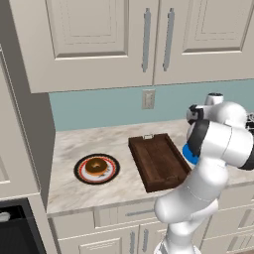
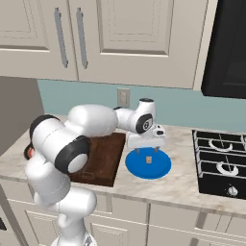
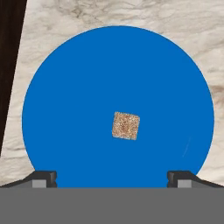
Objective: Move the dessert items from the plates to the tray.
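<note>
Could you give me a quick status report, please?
Gripper open, above blue plate. Morsel on it, ungrasped. Doughnut on patterned plate. Tray bare.

Wall cabinets (image 1: 99,39): cream, panelled doors, long vertical metal bar handles (image 1: 146,39); fill the upper part of both base views.
Backsplash (image 1: 94,109): pale teal band between wall cabinets and counter.
Wall outlet (image 1: 148,98): cream plate, centre of the backsplash.
Countertop (image 1: 69,183): beige marbled stone, brown veining.
Base cabinets (image 1: 119,228): cream drawers and doors with bar handles, along the bottom edge.
Tall side panel (image 1: 27,114): grey-beige, left of the left base view.
Gas hob (image 2: 218,163): black grates and knob, right edge of the right base view.
Dark appliance (image 2: 226,48): black, upper right of the right base view.
</note>
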